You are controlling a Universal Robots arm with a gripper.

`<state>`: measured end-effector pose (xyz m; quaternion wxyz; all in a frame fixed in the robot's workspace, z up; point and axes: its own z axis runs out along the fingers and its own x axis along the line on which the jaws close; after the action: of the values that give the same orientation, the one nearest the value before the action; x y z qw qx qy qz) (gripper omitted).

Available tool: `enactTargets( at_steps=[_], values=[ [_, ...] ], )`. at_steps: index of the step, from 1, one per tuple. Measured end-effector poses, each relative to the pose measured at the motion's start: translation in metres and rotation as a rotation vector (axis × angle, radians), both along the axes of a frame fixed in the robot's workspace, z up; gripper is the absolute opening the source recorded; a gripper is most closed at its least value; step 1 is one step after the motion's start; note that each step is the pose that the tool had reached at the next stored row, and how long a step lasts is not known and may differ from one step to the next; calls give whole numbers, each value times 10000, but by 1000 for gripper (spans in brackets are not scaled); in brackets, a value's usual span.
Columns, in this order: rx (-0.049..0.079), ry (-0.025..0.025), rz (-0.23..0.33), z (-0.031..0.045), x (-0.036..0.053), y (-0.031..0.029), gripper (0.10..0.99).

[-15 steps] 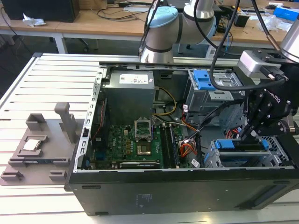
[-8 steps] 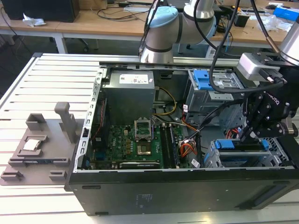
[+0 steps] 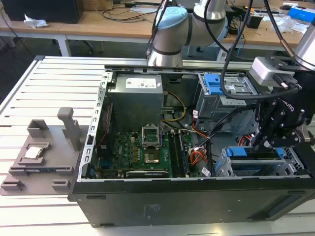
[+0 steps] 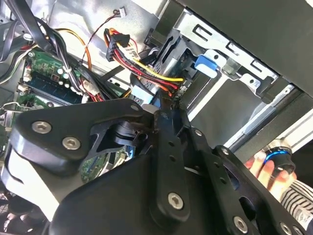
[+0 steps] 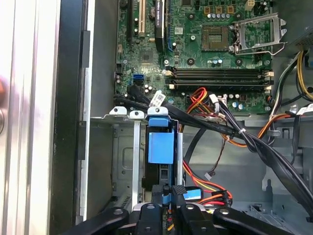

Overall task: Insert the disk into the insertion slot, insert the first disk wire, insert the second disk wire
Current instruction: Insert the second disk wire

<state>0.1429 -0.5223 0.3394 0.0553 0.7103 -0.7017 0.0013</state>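
Open PC tower lies on its side on a slatted metal table (image 3: 29, 98). Gripper (image 3: 259, 142) hangs low over the insertion slot (image 3: 224, 167) at the case corner on the exterior view's right, just above the blue-framed disk (image 3: 256, 153) seated in that cage. In the first wrist view the disk (image 5: 160, 147) stands edge-on inside the silver bay (image 5: 124, 161), its blue carrier flush with the cage rim; the gripper (image 5: 167, 208) fingertips sit close together around a small dark plug at the disk's connector end, slightly open. A red cable (image 5: 195, 178) runs from that area beside the orange-yellow-black power bundle (image 5: 205, 105). Second wrist view: the black finger linkage (image 4: 166, 147) is pressed near the disk's connector edge, with the power bundle's black connector hanging loose beside it. Motherboard (image 3: 142, 152) and power supply (image 3: 135, 101) lie well apart from the gripper.
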Motion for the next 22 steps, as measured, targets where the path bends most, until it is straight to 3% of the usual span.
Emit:
enactTargets(
  at_steps=[1,4,6,13,17,22],
  values=[
    [-17,1,0,83,0,0,224],
    [-2,1,0,121,-15,1,224],
    [33,1,0,96,-54,2,106],
    [76,1,0,-8,-62,-4,106],
    [84,1,0,239,-54,-4,106],
    [86,1,1,261,-53,-4,106]
  ],
)
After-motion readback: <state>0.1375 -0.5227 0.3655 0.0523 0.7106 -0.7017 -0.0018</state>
